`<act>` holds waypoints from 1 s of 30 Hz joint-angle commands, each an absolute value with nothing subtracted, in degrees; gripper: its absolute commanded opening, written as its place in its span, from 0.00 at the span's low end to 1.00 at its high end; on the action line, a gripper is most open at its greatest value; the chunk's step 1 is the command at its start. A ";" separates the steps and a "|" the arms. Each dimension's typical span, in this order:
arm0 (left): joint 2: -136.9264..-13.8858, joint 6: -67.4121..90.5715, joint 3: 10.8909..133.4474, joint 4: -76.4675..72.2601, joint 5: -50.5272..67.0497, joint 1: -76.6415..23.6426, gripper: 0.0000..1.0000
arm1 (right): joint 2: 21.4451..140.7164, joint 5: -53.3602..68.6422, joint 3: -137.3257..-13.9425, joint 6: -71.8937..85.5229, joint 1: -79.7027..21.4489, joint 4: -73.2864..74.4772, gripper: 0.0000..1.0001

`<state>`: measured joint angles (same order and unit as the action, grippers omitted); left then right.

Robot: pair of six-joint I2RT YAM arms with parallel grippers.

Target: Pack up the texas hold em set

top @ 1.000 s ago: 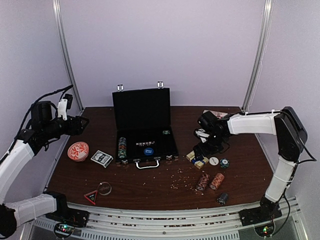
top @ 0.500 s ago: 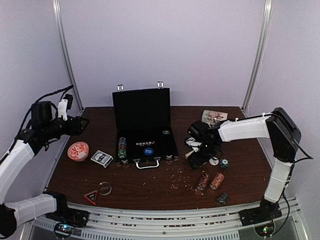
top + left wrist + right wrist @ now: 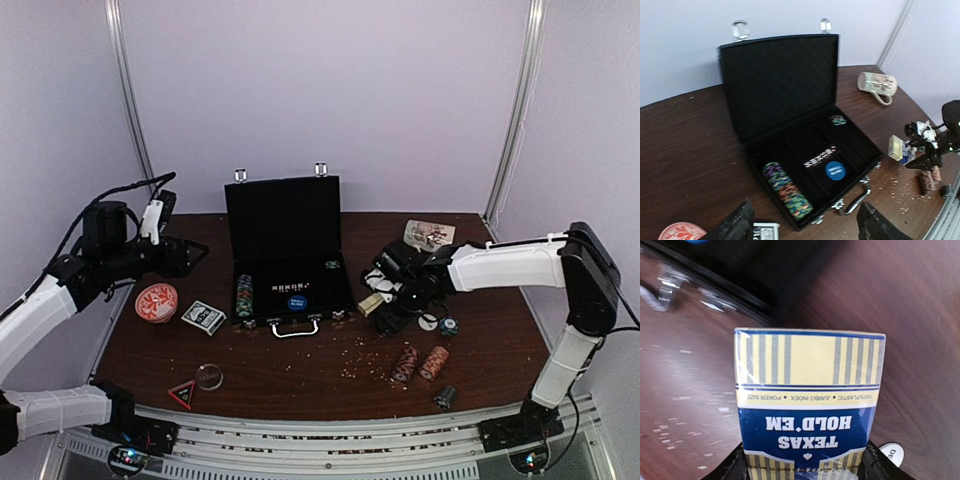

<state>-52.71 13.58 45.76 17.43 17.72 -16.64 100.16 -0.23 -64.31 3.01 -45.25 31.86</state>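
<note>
Mid-frame, the right claw (image 3: 383,312) is clamped on a deck (image 3: 807,390) beside the case (image 3: 283,220). Next it must lower the deck into a free slot. The left claw (image 3: 195,256) gapes apart.

The card deck box (image 3: 807,405) carries, upside down in the right wrist view, "TEXAS HOLD'EM" in white on blue, and on its cream band "100% PLASTIC – JUMBO INDEX – POKER SIZE". A blue round button (image 3: 835,170) in the briefcase (image 3: 790,95) reads "SMALL BLIND". A white round button (image 3: 892,452) shows only "DE".
</note>
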 commanded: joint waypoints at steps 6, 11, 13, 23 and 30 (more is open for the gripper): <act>-65.50 19.31 57.40 10.52 21.08 -36.74 0.76 | 84.50 -2.72 -61.43 -2.46 -55.94 15.10 0.50; -72.62 19.18 62.14 10.24 24.26 -43.14 0.79 | 83.65 -4.58 -61.77 -7.17 -60.31 8.23 0.48; -74.15 20.34 62.50 8.68 27.44 -43.40 0.80 | 84.17 -5.34 -62.28 -8.84 -61.67 6.64 0.48; -81.86 22.71 63.35 5.67 32.68 -44.03 0.82 | 86.49 -9.38 -64.35 -13.78 -65.48 3.09 0.50; -83.77 23.02 63.29 4.34 35.00 -44.03 0.53 | 88.57 -15.35 -64.17 -16.85 -68.05 1.40 0.50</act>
<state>-83.59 22.35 62.00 8.80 31.92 -43.88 88.14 -9.91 -62.63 -14.28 -66.54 6.00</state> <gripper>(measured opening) 0.618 0.662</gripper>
